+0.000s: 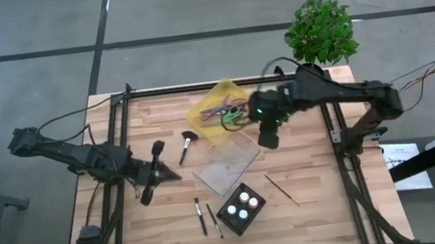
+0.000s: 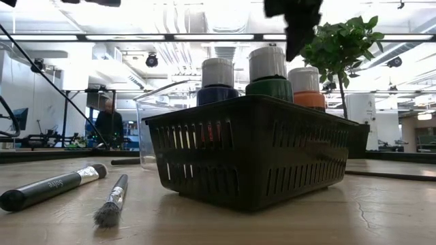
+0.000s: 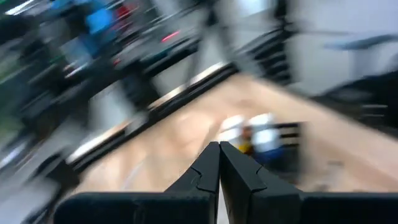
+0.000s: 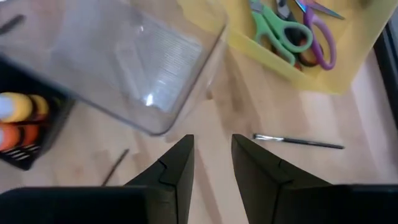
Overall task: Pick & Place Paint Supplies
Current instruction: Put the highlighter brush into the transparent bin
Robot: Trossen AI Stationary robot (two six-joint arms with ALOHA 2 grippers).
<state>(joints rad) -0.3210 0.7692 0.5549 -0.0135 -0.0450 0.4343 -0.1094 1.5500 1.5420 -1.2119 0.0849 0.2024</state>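
Note:
Four white-capped paint bottles, among them dark blue (image 2: 218, 85), green (image 2: 269, 78) and orange (image 2: 306, 92), stand in a black basket (image 1: 230, 219). Two dark brushes (image 1: 205, 217) lie left of the basket, a fan-headed brush (image 1: 187, 146) lies farther back, and a thin wooden brush (image 1: 281, 190) lies to the basket's right. My right gripper (image 4: 212, 140) hangs open above bare table to the right of the clear tub (image 4: 134, 59) and the yellow tray (image 4: 292, 68), near a thin dark brush (image 4: 298, 142). My left gripper (image 3: 219, 148) is shut with nothing seen between its fingers, and points toward the basket from the table's left.
The yellow tray (image 1: 220, 109) at the far side holds green- and purple-handled scissors (image 4: 292, 34). The clear tub (image 1: 227, 166) lies between tray and basket. A potted plant (image 1: 320, 30) stands at the far right corner. A long dark thing (image 1: 156, 158) lies by the left arm.

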